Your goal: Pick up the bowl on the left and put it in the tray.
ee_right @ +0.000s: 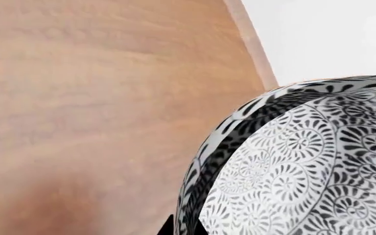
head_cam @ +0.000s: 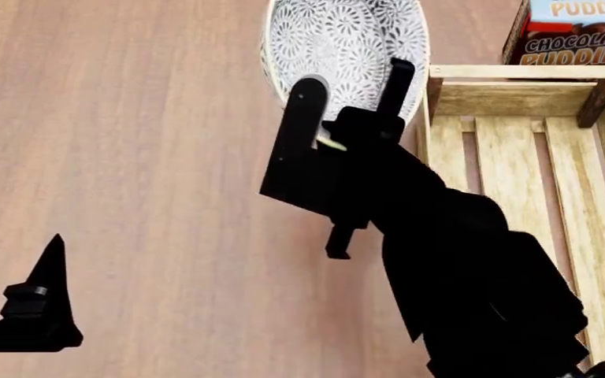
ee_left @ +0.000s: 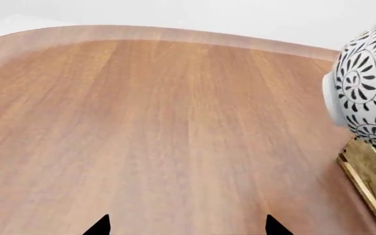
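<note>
The white bowl (head_cam: 345, 39) with the grey-black floral pattern hangs tilted just left of the tray's far left corner. In the left wrist view the bowl (ee_left: 367, 88) is turned on its side above that corner of the tray (ee_left: 371, 171). My right gripper (head_cam: 395, 87) is shut on the bowl's near rim; up close one dark fingertip (ee_right: 168, 226) lies outside the rim of the bowl (ee_right: 293, 166). The light-wood slatted tray (head_cam: 513, 98) holds nothing. My left gripper (ee_left: 186, 226) is open low over bare table, and shows at the left in the head view (head_cam: 50, 260).
A chocolate pudding box (head_cam: 576, 31) stands behind the tray's far wall. The wooden table (head_cam: 124, 157) stretches to the left, and its curved far edge (ee_left: 175, 34) shows in the left wrist view. My right arm (head_cam: 471, 276) covers the tray's near left side.
</note>
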